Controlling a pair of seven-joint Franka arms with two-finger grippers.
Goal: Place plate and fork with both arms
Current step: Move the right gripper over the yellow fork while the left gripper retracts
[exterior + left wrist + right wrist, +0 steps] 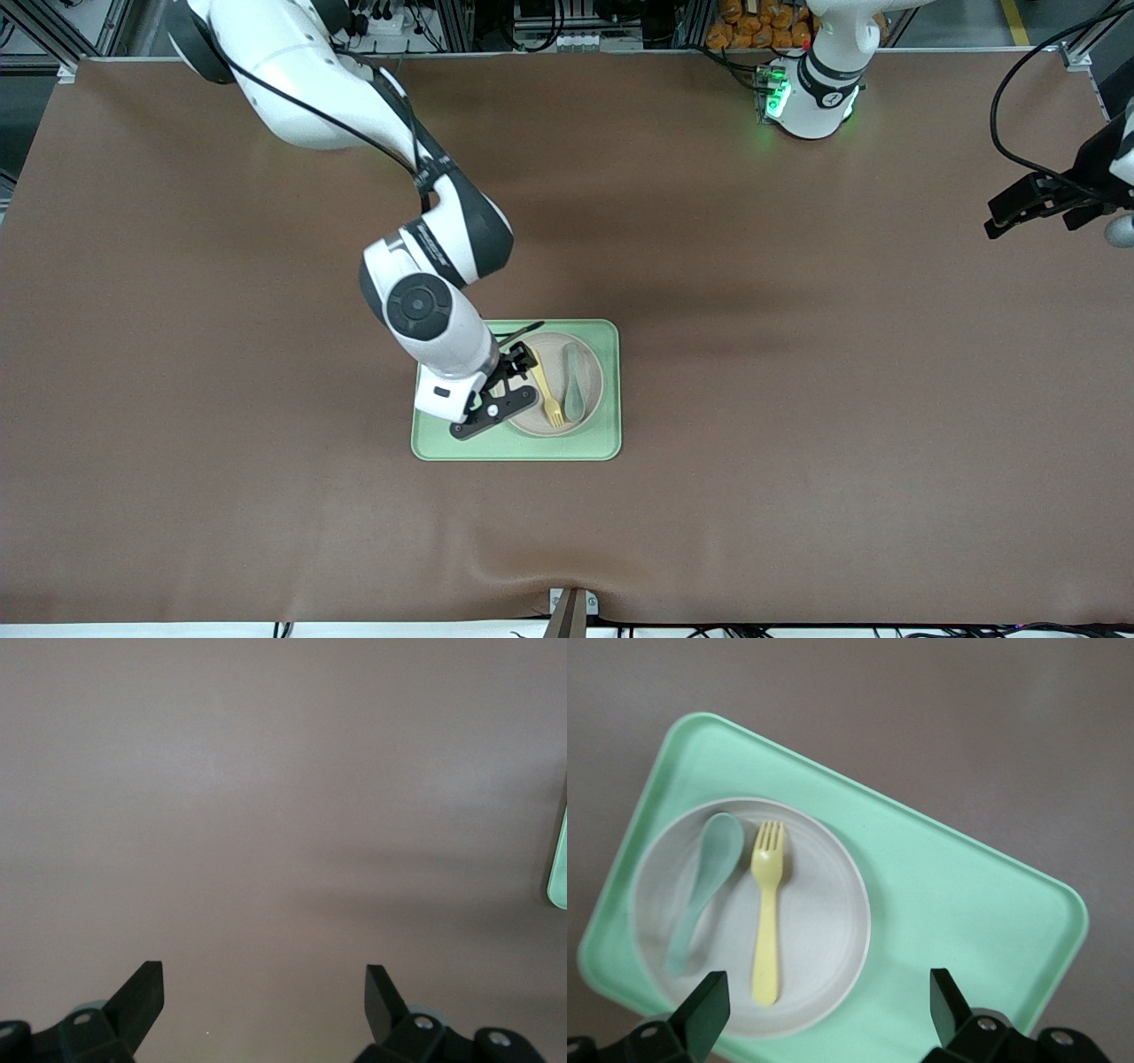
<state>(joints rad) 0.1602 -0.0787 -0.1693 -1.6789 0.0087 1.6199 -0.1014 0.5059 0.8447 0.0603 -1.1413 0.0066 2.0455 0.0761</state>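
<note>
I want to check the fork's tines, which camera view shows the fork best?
The right wrist view: the fork lies whole and large on the plate, tines distinct. The front view shows it small beside the right hand. The left wrist view misses it.

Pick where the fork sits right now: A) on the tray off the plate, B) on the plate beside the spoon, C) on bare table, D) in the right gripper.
B: the fork lies on the plate beside the spoon, plate on the tray.

Matt plastic fork, smooth matt plate, matt green tray
</note>
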